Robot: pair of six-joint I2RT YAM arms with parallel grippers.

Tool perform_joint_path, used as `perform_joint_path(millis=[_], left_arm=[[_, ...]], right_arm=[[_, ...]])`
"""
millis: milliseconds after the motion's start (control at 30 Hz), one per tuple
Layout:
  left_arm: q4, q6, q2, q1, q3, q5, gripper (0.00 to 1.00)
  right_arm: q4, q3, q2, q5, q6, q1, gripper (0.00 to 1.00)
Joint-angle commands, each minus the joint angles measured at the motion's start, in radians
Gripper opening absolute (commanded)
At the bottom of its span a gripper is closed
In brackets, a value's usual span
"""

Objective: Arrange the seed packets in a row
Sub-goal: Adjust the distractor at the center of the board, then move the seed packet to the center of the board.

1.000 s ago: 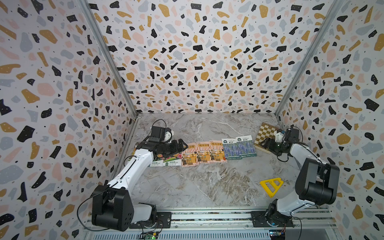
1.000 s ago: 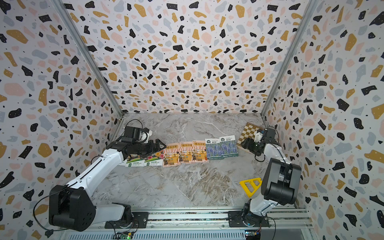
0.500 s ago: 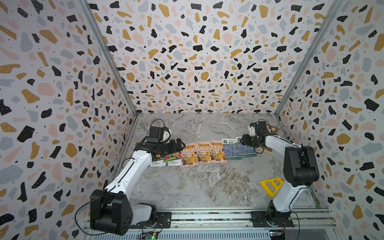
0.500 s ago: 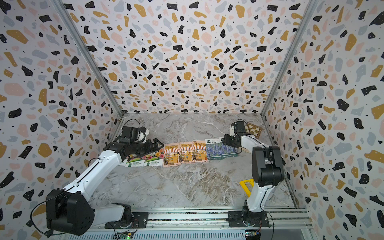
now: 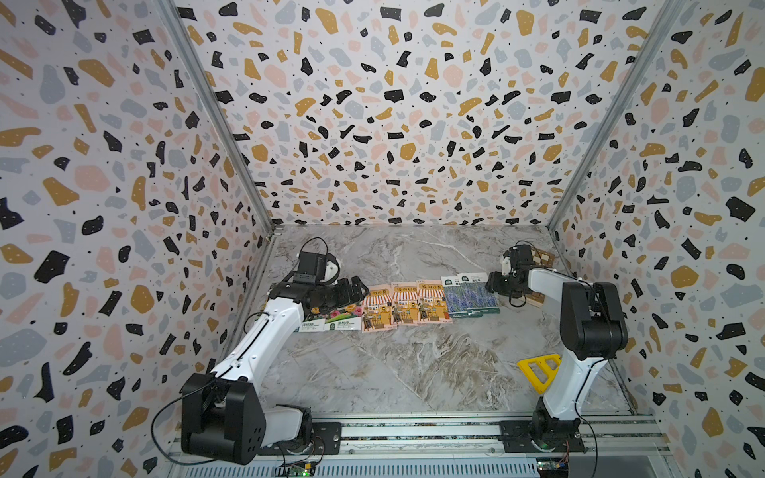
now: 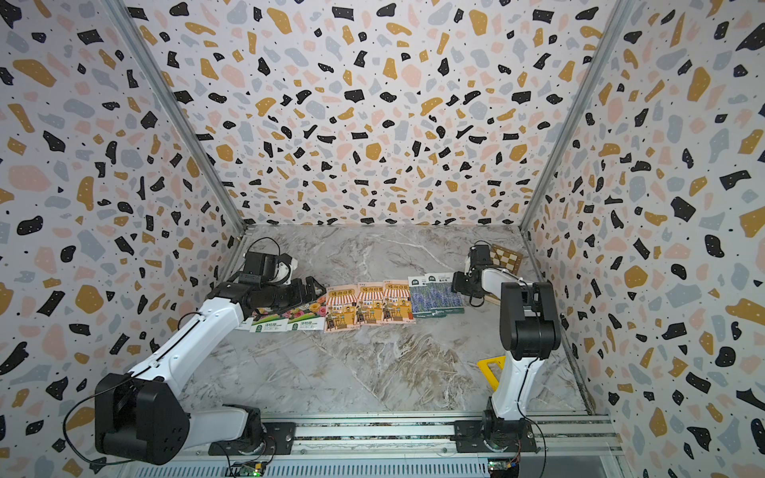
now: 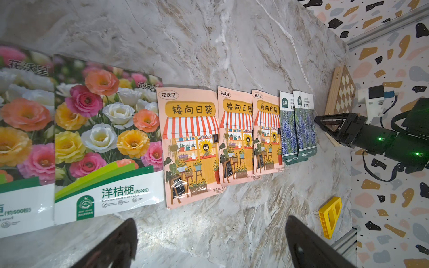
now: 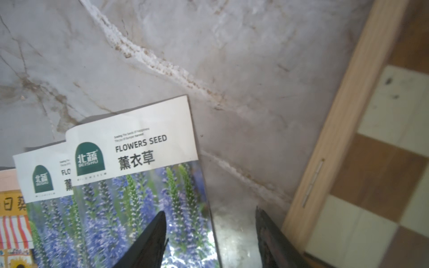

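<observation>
Since the earlier frame the right end effector (image 5: pixel 491 284) has swung off the checkerboard (image 5: pixel 542 258) to the outer lavender packet (image 5: pixel 476 294). The left end effector (image 5: pixel 358 288) is unchanged, jaws wide, at the flower packets (image 5: pixel 331 320) end.

Right wrist view only: jaws partly apart, straddling that packet's edge, one finger (image 8: pixel 148 241) over the print, the other over bare table (image 8: pixel 232 116). Contact possible, unclear.

Seed packets (image 6: pixel 372 306) lie in one overlapping row: flower packets, awning packets (image 5: pixel 403 304), lavender.

A narrow strip separates packet from checkerboard. Open table lies in front, with the yellow triangular frame (image 5: pixel 538 370) well apart.
</observation>
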Motion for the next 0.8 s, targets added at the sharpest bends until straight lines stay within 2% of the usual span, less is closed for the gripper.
perform_joint_path(millis=[0, 67, 167, 433, 633, 767], left_arm=[[0.002, 0.017, 0.005, 0.005, -0.008, -0.008, 0.98], [0.002, 0.017, 0.007, 0.005, -0.008, -0.009, 0.98], [0.002, 0.017, 0.006, 0.005, -0.01, -0.011, 0.98], [0.0, 0.018, 0.006, 0.008, -0.013, -0.016, 0.98], [-0.001, 0.019, 0.007, 0.007, -0.014, -0.019, 0.98], [0.0, 0.02, 0.007, 0.009, -0.015, -0.019, 0.98]], right_arm=[[-0.032, 0.006, -0.026, 0.02, -0.013, 0.005, 0.62], [-0.045, 0.019, -0.044, 0.047, -0.02, 0.035, 0.61], [-0.073, 0.037, -0.065, 0.151, -0.016, 0.101, 0.62], [-0.125, 0.092, -0.008, 0.325, -0.024, 0.295, 0.76], [-0.133, 0.129, 0.052, 0.306, -0.002, 0.32, 0.77], [-0.139, 0.134, 0.071, 0.301, 0.008, 0.319, 0.73]])
